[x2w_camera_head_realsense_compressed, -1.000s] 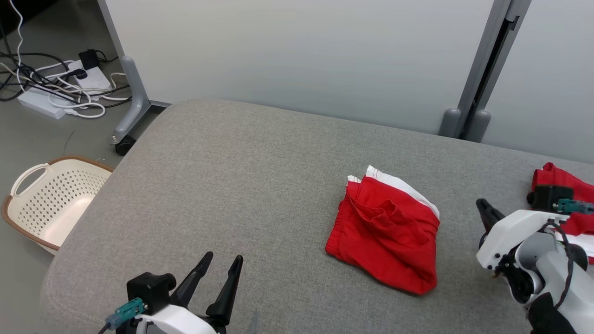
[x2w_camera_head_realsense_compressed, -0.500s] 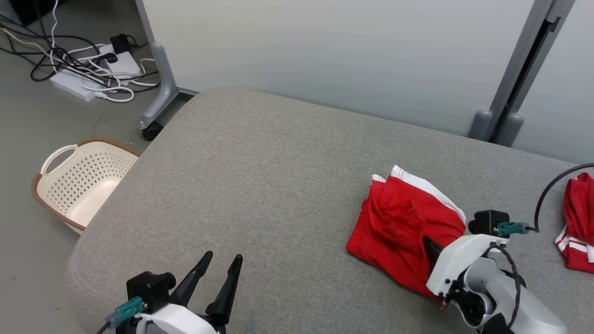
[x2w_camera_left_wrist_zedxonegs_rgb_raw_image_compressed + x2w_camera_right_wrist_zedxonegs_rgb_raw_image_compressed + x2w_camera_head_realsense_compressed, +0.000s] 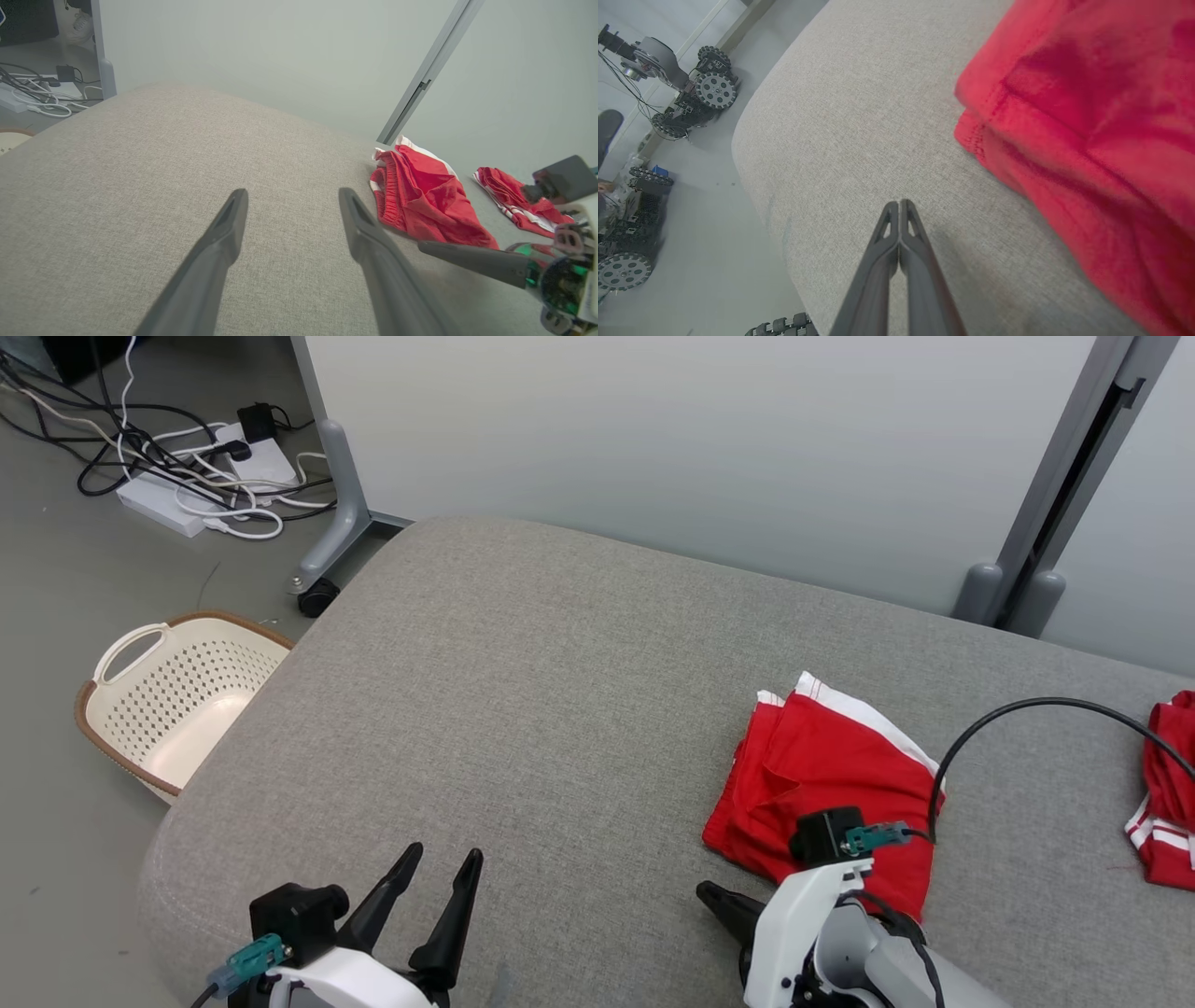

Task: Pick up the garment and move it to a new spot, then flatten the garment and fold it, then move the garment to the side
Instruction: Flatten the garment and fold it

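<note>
Since a second ago the right gripper (image 3: 714,896) has swung from the right of the garment (image 3: 826,775) across to its near edge, while the camera itself has shifted. Seen from the head, that gripper now lies low over the grey cushioned surface (image 3: 523,709), its dark fingers pressed together and pointing left past the garment's near-left corner, its white wrist covering part of the cloth's near edge. The garment, red with a white band along its far side, lies folded right of centre. A second red garment (image 3: 1167,803) sits well apart at the right edge. The left gripper (image 3: 444,851) rests at the lower left, fingers spread, holding nothing. A perforated cream basket (image 3: 187,691) stands on the floor to the left, with tangled cables (image 3: 187,476) beyond it. The left wrist view shows the left gripper (image 3: 292,193) spread above bare cushion, the garment (image 3: 420,196) ahead to its right, the second red garment (image 3: 509,196) farther off, and the right gripper (image 3: 425,246) reaching in from the right. The right wrist view shows the right gripper (image 3: 899,203) with tips touching over bare fabric, the garment (image 3: 1087,116) just beside it, not gripped.
</note>
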`<state>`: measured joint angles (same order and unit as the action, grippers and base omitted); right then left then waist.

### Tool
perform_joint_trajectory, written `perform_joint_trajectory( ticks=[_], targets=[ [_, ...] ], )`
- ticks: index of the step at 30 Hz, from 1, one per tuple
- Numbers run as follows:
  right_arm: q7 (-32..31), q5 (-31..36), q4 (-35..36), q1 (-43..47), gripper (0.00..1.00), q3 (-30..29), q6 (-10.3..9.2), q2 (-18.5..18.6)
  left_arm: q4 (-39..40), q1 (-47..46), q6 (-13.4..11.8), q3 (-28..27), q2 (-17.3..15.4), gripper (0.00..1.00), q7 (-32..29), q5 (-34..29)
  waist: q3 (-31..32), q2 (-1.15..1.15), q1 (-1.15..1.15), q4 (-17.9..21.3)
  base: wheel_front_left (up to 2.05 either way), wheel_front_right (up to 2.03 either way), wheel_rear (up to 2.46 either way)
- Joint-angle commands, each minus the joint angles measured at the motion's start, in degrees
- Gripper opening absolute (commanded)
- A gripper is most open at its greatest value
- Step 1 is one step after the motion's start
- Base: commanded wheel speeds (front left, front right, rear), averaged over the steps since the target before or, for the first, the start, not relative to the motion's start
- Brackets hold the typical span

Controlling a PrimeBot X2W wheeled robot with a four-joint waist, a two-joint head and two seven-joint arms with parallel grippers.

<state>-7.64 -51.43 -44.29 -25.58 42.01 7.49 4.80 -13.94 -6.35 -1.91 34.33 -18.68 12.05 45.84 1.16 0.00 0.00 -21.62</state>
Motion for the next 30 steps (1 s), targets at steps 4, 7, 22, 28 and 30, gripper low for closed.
perform_joint_trajectory(
  ticks=[4,7,22,28,30],
  targets=[
    [1.01,-1.20,4.25,-0.20,0.00,1.91,0.03,1.79,0.15,-0.37,-0.38,-0.17,-0.28,1.00,0.14,0.17,0.00,0.00,0.00,0.95,0.00,0.00,0.00],
    [2.53,-1.40,5.84,-0.68,0.00,1.06,0.03,3.55,0.20,-0.18,-0.59,-0.20,-0.16,1.00,0.28,0.32,0.12,0.00,0.00,1.65,0.00,0.00,0.00],
    [9.49,2.24,1.55,-1.85,0.00,-10.03,0.03,10.11,0.82,0.21,-0.72,-0.03,-0.85,1.00,0.40,0.17,0.85,0.00,0.00,2.99,0.00,0.00,0.00],
    [9.68,4.61,-0.63,-2.89,0.00,-12.73,0.03,9.91,1.20,0.05,-1.00,0.22,-1.22,1.00,0.04,0.13,0.55,0.00,0.00,2.54,0.00,0.00,0.00],
    [9.48,5.39,-1.77,-3.50,0.38,-13.83,0.03,9.73,1.28,-0.08,-1.02,0.34,-1.23,1.00,-0.14,0.15,0.40,0.00,0.00,2.37,0.00,0.00,0.00]
  ],
)
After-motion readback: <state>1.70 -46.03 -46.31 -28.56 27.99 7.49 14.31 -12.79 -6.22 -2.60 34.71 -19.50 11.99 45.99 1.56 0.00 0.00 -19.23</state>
